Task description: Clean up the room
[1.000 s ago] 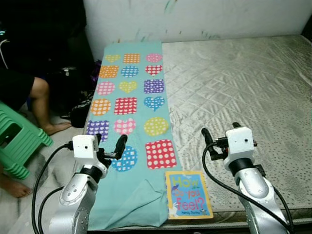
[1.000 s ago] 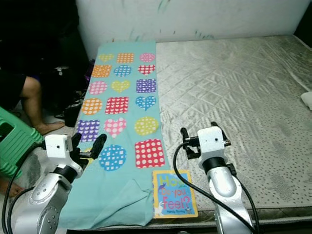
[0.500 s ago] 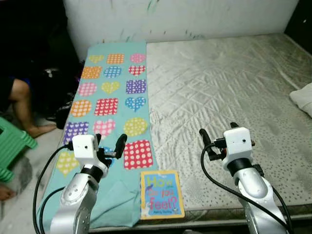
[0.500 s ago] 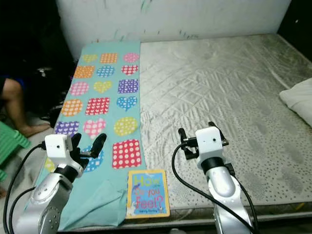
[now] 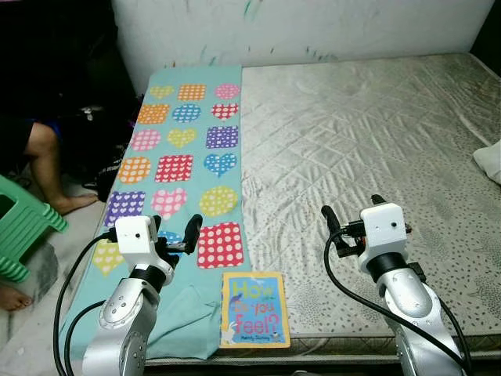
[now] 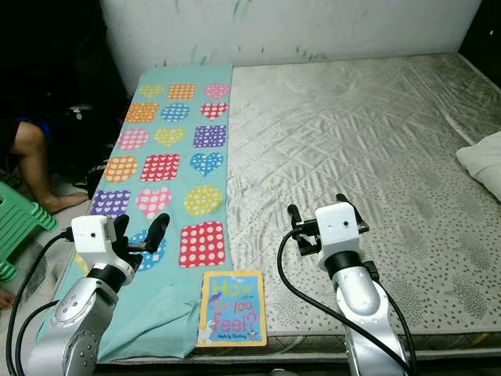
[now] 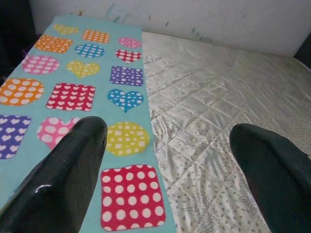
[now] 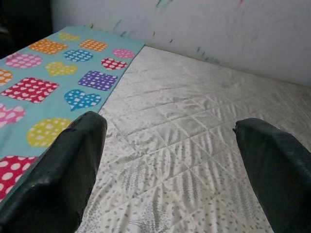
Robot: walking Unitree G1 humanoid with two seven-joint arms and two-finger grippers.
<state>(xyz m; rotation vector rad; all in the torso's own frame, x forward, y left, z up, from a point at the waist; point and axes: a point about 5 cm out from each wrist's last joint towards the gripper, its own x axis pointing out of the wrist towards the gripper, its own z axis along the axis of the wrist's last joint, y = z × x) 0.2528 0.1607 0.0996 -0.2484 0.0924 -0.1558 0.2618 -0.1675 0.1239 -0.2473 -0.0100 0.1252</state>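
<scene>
Since half a second ago our whole view has swung a little to the left, so more of the green stool [image 5: 27, 227] shows again and the pillow [image 5: 490, 160] sits nearer the right edge; nothing on the bed itself seems to have shifted, and our arms stay raised as before. We see a bare quilted mattress [image 5: 368, 133] with a turquoise sheet [image 5: 184, 157] printed with dotted hearts, circles and squares laid along its left side, its near corner rumpled. Lying flat at the near edge, partly on the sheet and partly on the mattress, is a children's book [image 5: 254, 309] whose yellow-edged blue cover reads "How Do You Feel?". Our left gripper [image 5: 174, 235] hovers above the sheet just up and left of the book, fingers spread apart and holding nothing. Our right gripper [image 5: 352, 219] hovers above the bare mattress to the book's right, its fingers likewise parted and empty. A person's bare leg [image 5: 47, 168] shows beside the bed near the stool.
</scene>
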